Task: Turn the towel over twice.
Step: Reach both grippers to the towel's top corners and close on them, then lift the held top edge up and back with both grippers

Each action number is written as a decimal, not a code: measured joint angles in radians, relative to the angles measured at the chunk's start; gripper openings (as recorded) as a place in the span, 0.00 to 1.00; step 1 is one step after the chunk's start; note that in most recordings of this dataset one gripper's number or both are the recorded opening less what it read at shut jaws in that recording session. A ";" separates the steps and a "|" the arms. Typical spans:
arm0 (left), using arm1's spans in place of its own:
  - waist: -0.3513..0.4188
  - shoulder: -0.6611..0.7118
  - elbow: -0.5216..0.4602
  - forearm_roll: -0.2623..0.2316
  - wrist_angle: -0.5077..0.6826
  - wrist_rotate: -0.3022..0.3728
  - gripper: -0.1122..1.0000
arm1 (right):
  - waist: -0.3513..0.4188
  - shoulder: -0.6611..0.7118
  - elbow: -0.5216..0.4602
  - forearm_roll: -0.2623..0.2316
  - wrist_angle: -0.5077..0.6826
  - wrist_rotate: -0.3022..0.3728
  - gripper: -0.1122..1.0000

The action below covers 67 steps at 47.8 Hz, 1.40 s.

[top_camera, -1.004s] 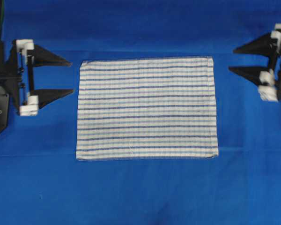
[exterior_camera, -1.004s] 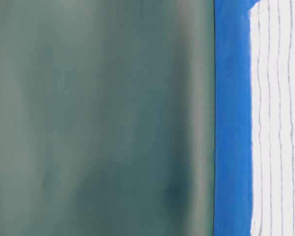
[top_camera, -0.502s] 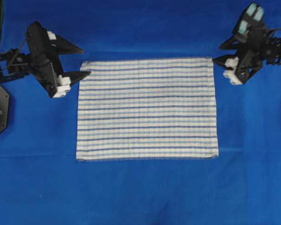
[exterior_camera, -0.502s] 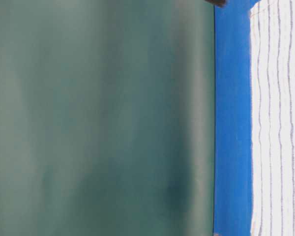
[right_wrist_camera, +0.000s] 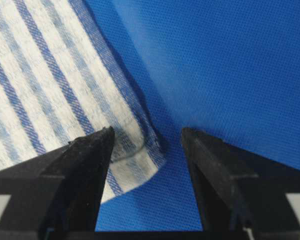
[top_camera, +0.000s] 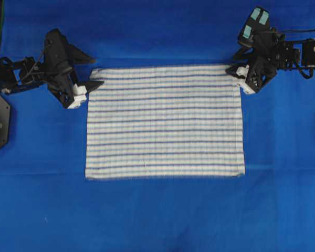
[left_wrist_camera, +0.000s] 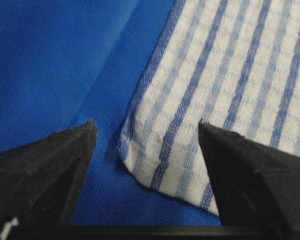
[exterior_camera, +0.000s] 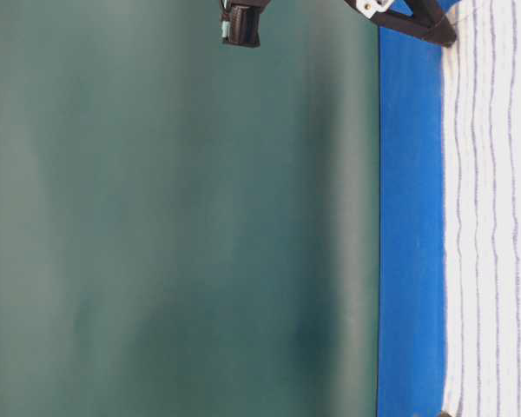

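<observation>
Now the left gripper [top_camera: 92, 71] and the right gripper [top_camera: 232, 63] sit at the far corners of the flat towel [top_camera: 164, 122] on the blue bench [top_camera: 157, 215], fingers apart around each corner, holding nothing; next they should pinch and lift.

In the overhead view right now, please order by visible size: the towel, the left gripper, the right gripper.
1. The towel, by far the largest, lying flat.
2. and 3. The left gripper and the right gripper look about alike in size; I would not rank them.
</observation>
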 measured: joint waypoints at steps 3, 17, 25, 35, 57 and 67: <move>0.002 0.006 0.000 0.000 0.000 0.000 0.68 | 0.000 -0.002 0.000 0.000 0.012 0.000 0.63; 0.005 0.058 -0.025 0.000 0.055 0.002 0.21 | -0.002 0.003 0.000 -0.015 0.026 0.000 0.15; 0.005 0.061 -0.035 0.000 0.077 0.003 0.15 | 0.000 0.003 0.002 -0.015 0.028 0.002 0.15; 0.006 0.028 -0.040 0.000 0.107 0.009 0.15 | -0.002 -0.006 0.002 -0.015 0.032 0.008 0.15; 0.100 -0.379 -0.120 0.002 0.374 0.144 0.15 | -0.051 -0.296 -0.061 -0.032 0.239 0.002 0.15; 0.181 -0.503 -0.173 0.002 0.423 0.173 0.15 | -0.095 -0.394 -0.147 -0.087 0.327 0.003 0.15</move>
